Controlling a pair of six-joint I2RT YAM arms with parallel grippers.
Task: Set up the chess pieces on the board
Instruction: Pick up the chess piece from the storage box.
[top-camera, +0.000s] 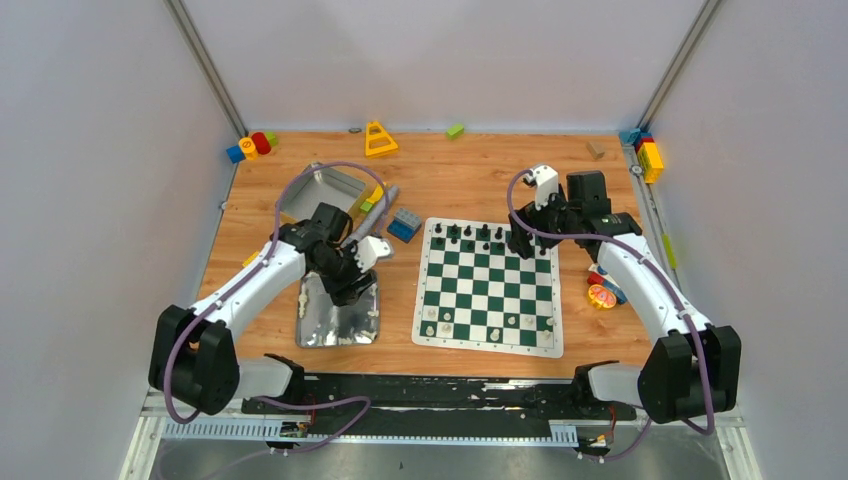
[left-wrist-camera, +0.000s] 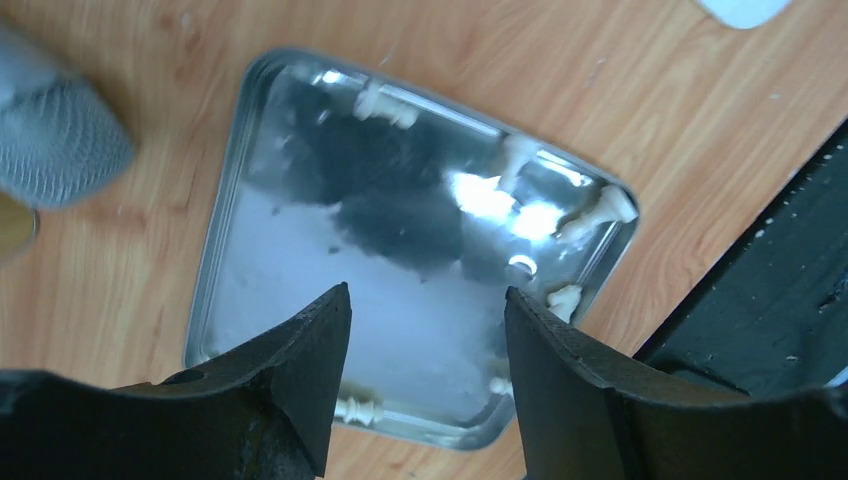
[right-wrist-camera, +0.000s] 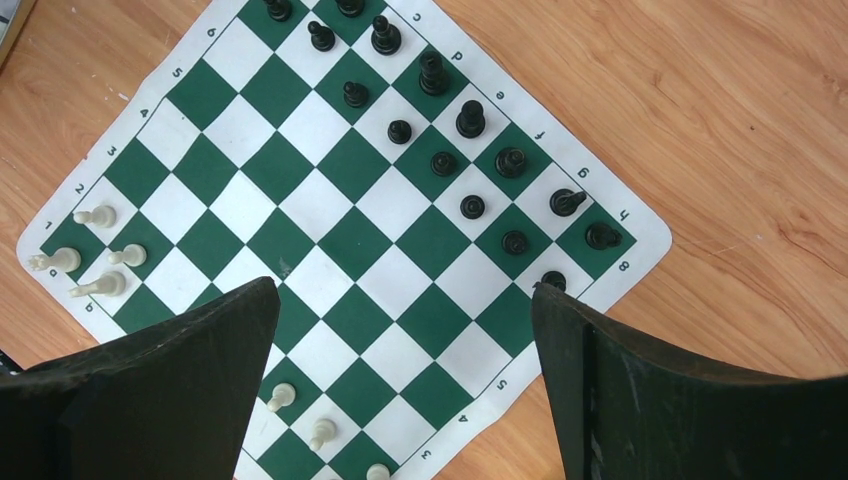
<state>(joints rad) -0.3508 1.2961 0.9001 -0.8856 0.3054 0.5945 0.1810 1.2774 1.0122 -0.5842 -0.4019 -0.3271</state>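
The green and white board (top-camera: 488, 285) lies right of centre on the wooden table. Black chess pieces (top-camera: 470, 236) stand in its far rows and a few cream-white pieces (top-camera: 445, 322) in its near rows. More white pieces (left-wrist-camera: 600, 210) lie on their sides in a silver tray (left-wrist-camera: 250, 260). My left gripper (left-wrist-camera: 425, 295) hangs open above this tray with nothing between its fingers. My right gripper (right-wrist-camera: 405, 290) is open and empty above the board (right-wrist-camera: 350, 165), over its far right part, with black pieces (right-wrist-camera: 470, 118) and white pieces (right-wrist-camera: 100, 215) below it.
A second silver pan (top-camera: 325, 190) sits behind the left arm, with a blue-grey block (top-camera: 404, 225) beside it. Coloured blocks (top-camera: 250, 145), a yellow triangle (top-camera: 379, 140) and more blocks (top-camera: 650, 155) line the back. A red and yellow toy (top-camera: 602, 295) lies right of the board.
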